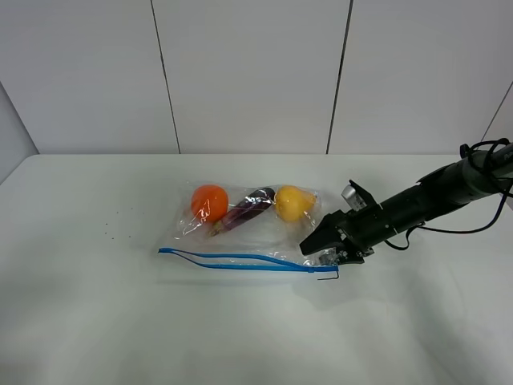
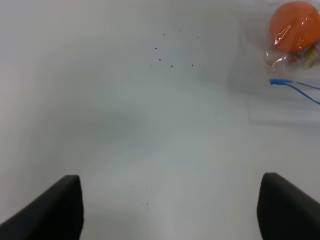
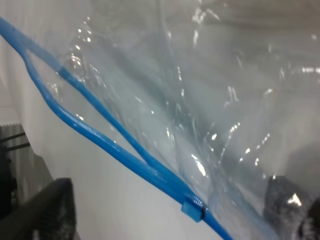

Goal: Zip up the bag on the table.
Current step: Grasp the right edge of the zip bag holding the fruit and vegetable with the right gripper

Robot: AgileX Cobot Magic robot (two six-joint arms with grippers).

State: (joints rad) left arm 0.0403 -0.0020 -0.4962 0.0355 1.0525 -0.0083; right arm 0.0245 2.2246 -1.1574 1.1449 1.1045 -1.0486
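**Right gripper set open around the slider end of the bag's zipper**

The bag (image 1: 240, 233) is laid flat on the table (image 1: 96, 321), about midway between the left and right edges and nearer the far edge than the near one. An orange (image 1: 209, 201), an eggplant (image 1: 247, 208) and a pear (image 1: 293, 202) are seen through the clear plastic. They are lined up along the side of the bag that faces the far edge. The blue zipper strip (image 1: 240, 261) runs along the side that faces the near edge. Its two halves meet at the end toward the left edge, then run parted and are joined only close to the other end, where a small blue slider (image 3: 192, 210) is seen.

The right gripper (image 1: 323, 249) is carried on an arm stretched in from the right edge and is held low at the joined end of the strip. In the right wrist view its two fingers (image 3: 47, 210) are seen standing apart, with the strip, the slider and crinkled plastic between them. Whether either finger touches the bag cannot be told.

The left gripper (image 2: 170, 176) is shown only in the left wrist view. Its jaws are spread wide above bare table, well apart from the bag. A scatter of small dark dots (image 2: 165, 55) is seen on the table between this gripper and the bag
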